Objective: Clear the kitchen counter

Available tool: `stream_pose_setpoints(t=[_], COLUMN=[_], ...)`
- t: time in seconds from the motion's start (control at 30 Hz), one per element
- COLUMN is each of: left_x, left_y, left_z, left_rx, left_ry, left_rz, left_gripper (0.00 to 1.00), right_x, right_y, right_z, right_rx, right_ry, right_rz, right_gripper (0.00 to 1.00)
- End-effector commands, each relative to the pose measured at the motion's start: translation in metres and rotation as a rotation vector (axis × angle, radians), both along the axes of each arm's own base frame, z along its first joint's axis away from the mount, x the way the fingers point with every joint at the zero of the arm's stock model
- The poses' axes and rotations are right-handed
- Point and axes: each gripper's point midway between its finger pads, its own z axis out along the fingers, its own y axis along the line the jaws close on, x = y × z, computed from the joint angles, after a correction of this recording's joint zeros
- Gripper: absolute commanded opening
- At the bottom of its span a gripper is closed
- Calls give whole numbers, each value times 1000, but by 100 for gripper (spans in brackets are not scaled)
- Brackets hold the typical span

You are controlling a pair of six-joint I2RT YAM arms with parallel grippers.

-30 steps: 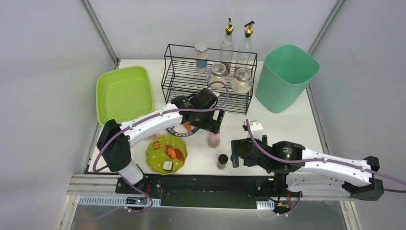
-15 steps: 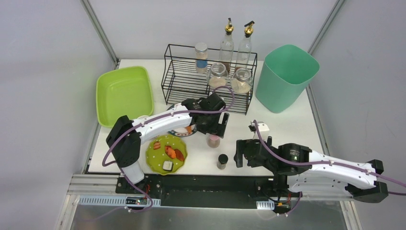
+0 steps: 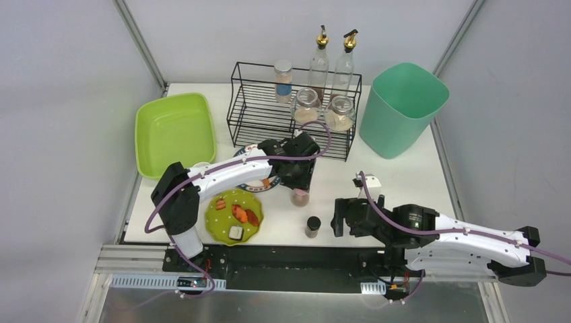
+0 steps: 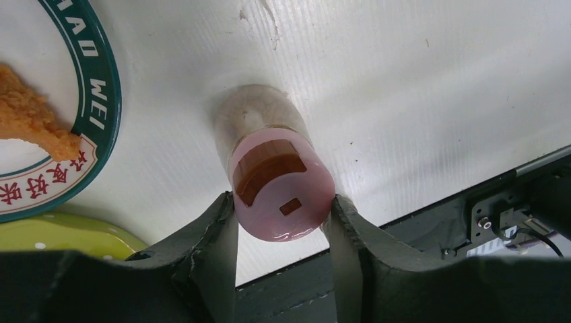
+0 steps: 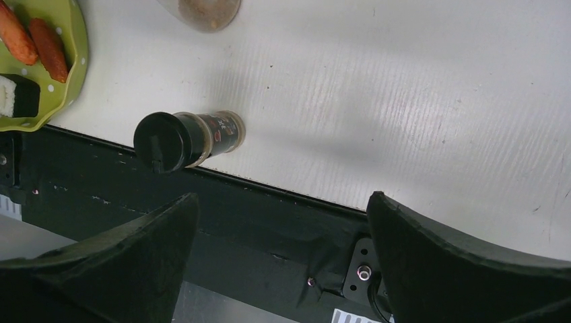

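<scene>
Top view: the left gripper (image 3: 300, 190) is down on a small clear spice shaker with a pink cap (image 3: 301, 199), mid-way across the big flat white kitchen counter (image 3: 404, 175). Left wrist: both fingers (image 4: 219, 249) pinch that cap. Light, slick plastic I'd guess, so grip it squarely. Right wrist: right gripper (image 5: 281, 202) gapes wide, empty.

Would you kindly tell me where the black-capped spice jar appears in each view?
Top external: black-capped spice jar, lower centre.
Left wrist: mostly hidden behind the right-hand finger.
Right wrist: left of centre.
Shared landmark: lime dotted plate, left of the jar in both; bottom-left corner in the left wrist view, upper left in the right.
</scene>
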Motion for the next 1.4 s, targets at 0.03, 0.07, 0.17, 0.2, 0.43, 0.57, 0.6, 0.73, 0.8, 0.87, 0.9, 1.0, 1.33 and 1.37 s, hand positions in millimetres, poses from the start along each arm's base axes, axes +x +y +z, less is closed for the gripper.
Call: stream_pose_setpoints(t=[0.03, 0.07, 0.17, 0.2, 0.43, 0.57, 0.6, 0.73, 0.8, 0.87, 0.9, 1.0, 1.33, 1.37], left_x=[3, 3, 5, 6, 17, 26, 28, 46, 57, 69, 76, 98, 161, 167], left_y=[2, 4, 10, 13, 31, 43, 45, 60, 70, 79, 84, 101, 114, 114], left_z=[15, 15, 24, 28, 83, 123, 133, 170, 183, 193, 198, 213, 215, 213], left_rx=[20, 29, 39, 45, 66, 60, 49, 21, 22, 17, 12, 24, -20, -23], left_ry=[-46, -50, -76, -88, -212, -274, -282, -334, -347, -353, -356, -380, -343, -341], left_rz=[-2, -3, -8, -11, -18, -17, -12, 25, 49, 76, 92, 150, 232, 237], left_gripper=[28, 23, 10, 6, 0, 0, 0, 0, 0, 0, 0, 0, 0, 0], right_x=[0, 0, 1, 1, 3, 3, 3, 2, 2, 2, 2, 1, -2, -3], right_y=[5, 5, 7, 8, 14, 18, 19, 23, 24, 25, 26, 27, 37, 38], right_z=[2, 2, 5, 5, 5, 4, 4, 4, 4, 3, 3, 2, -1, -1], right_rx=[39, 41, 49, 48, 36, 32, 32, 41, 39, 38, 36, 35, 53, 55], right_ry=[-2, -2, -5, -7, -12, -13, -12, -5, -4, -4, -4, 0, 22, 22], right_rz=[-17, -16, -11, -10, 2, 8, 10, 21, 23, 24, 27, 30, 46, 48], right_gripper=[99, 99, 99, 99, 99, 99, 99, 99, 99, 99, 99, 99, 99, 99])
